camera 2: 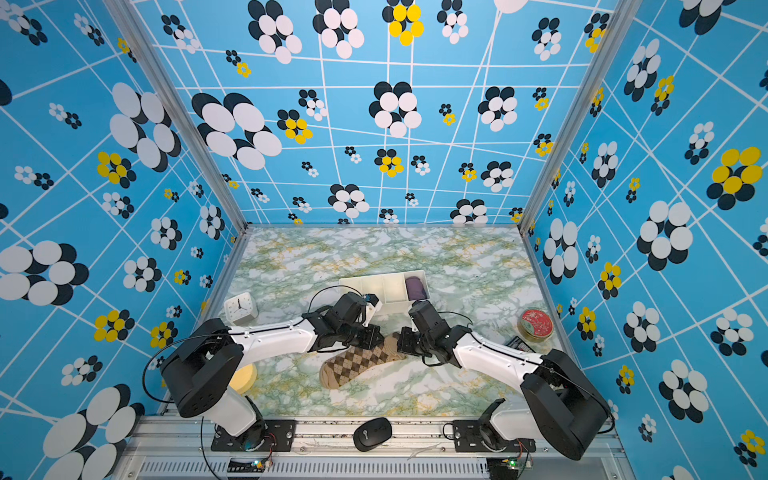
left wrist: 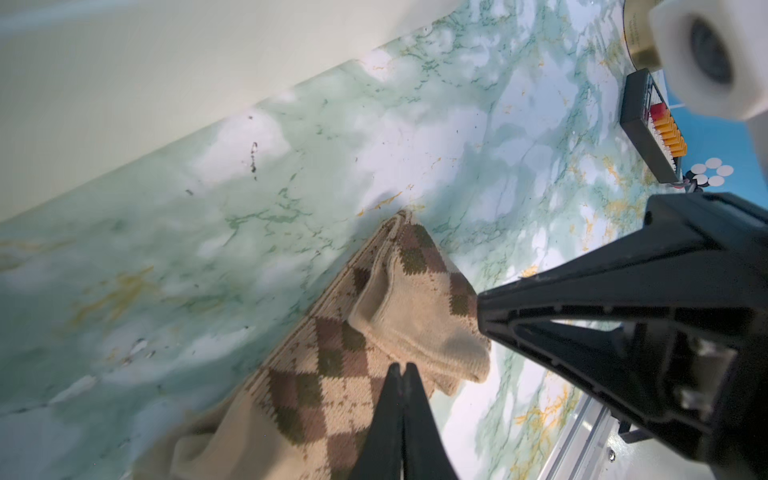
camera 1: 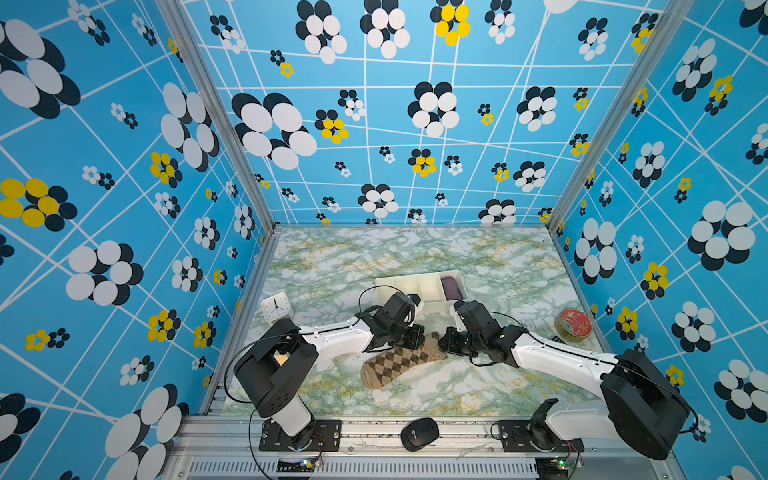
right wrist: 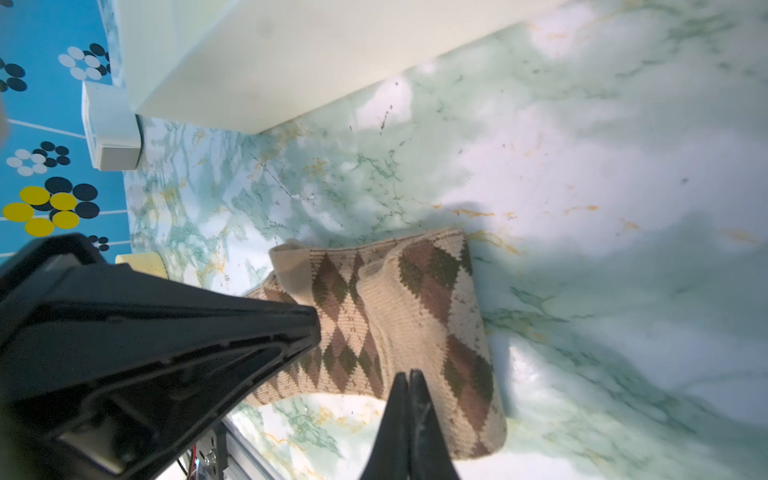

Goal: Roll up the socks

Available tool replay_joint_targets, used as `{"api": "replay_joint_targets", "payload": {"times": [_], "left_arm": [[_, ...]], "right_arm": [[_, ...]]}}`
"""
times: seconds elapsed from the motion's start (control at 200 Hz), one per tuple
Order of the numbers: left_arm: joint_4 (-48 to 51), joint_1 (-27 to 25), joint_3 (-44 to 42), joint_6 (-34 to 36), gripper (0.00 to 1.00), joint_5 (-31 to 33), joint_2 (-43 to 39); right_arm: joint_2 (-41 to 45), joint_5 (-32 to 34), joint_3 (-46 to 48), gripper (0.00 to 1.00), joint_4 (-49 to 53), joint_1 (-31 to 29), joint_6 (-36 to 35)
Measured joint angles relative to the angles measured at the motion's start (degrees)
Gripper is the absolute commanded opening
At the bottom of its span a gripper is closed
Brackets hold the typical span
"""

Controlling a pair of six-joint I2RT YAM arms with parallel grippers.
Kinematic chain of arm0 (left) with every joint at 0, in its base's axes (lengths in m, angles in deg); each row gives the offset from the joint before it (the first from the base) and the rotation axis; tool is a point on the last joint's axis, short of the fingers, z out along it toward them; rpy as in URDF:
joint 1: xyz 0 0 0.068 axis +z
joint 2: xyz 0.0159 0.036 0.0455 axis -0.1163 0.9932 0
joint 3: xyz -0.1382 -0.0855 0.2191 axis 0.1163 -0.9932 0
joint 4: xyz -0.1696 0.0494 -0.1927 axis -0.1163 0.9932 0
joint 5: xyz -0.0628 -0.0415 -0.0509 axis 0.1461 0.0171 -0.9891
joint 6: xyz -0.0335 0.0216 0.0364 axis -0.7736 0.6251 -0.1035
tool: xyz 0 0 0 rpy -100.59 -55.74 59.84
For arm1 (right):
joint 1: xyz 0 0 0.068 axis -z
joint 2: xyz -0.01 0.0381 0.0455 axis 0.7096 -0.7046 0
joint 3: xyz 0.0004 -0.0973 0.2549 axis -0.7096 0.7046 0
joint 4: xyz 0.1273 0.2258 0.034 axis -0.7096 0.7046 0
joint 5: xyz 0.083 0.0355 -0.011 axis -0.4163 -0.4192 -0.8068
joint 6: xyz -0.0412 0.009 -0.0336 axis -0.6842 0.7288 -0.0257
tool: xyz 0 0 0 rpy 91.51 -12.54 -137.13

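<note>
1. Socks (camera 1: 395, 363): I count two, one stacked on the other, lying flat on the table (camera 1: 415, 257) near the one white tray (camera 1: 409, 286).
2. In both top views their long axis runs diagonally, toes toward the near left edge and cuffs toward the tray.
3. Two grippers meet at the cuff end. The left gripper (left wrist: 399, 368) has its jaws together, tips on the knit.
4. The right gripper (right wrist: 409, 376) also has its jaws together, at the cuff's edge.
5. I cannot tell whether either one pinches fabric.
</note>
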Motion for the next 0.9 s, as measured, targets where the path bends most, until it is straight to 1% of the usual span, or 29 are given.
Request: {"api": "replay_joint_targets", "payload": {"times": [0.165,0.465,0.9], "left_arm": [[-0.1,-0.7,1.2,0.0,0.05,-0.4,1.8],[-0.2,-1.0,1.3,0.0,0.05,-0.8,2.6],[-1.3,-1.4,1.4,-0.2,0.05,-1.9,7.1]], "right_arm": [[0.0,-1.7,1.5,0.00,0.0,0.0,0.2],[-0.3,-3.7,1.8,0.00,-0.3,-0.1,0.2],[-4.7,-5.7,1.8,0.00,-2.2,-0.7,0.2]]}}
